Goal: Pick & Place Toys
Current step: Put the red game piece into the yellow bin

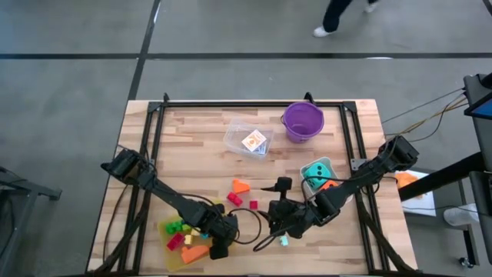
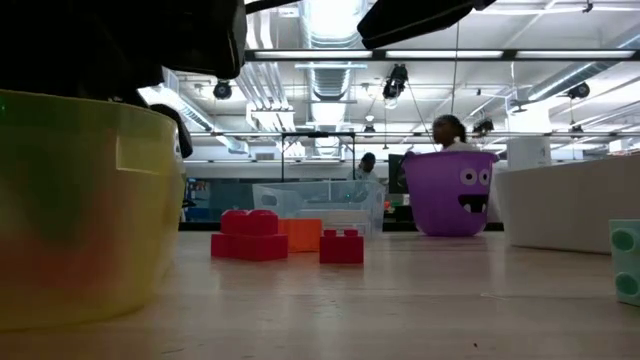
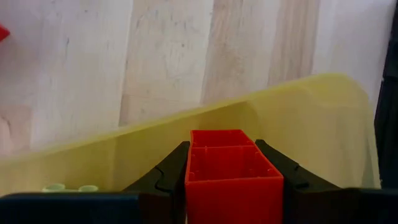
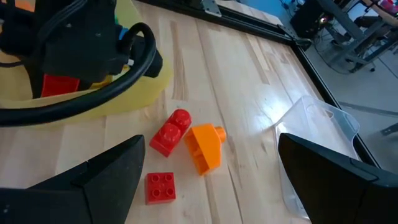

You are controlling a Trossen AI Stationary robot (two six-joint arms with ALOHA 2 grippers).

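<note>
Bricks in green, pink and yellow [image 1: 178,233] lie with an orange wedge [image 1: 195,253] in the flat yellow tray [image 1: 164,228] at the near left of the wooden table [image 1: 200,138], and we see our left gripper [image 3: 234,180] over that tray's right edge, its jaws closed on a red brick [image 3: 233,174] that sits squarely between the two fingers. Moving right, a loose orange wedge piece [image 4: 206,147] lies touching a rounded red brick [image 4: 170,132], with a small red square brick [image 4: 161,186] near them on bare wood. Our right gripper [image 4: 211,180] hovers just beyond these pieces, jaws spread wide and holding nothing. Behind it stands a clear tub [image 1: 247,137] with a card pack [image 1: 254,141] inside, then the purple bucket [image 1: 302,121]. At the right edge, a teal die [image 1: 317,168] rests beside an orange one [image 1: 329,185].
</note>
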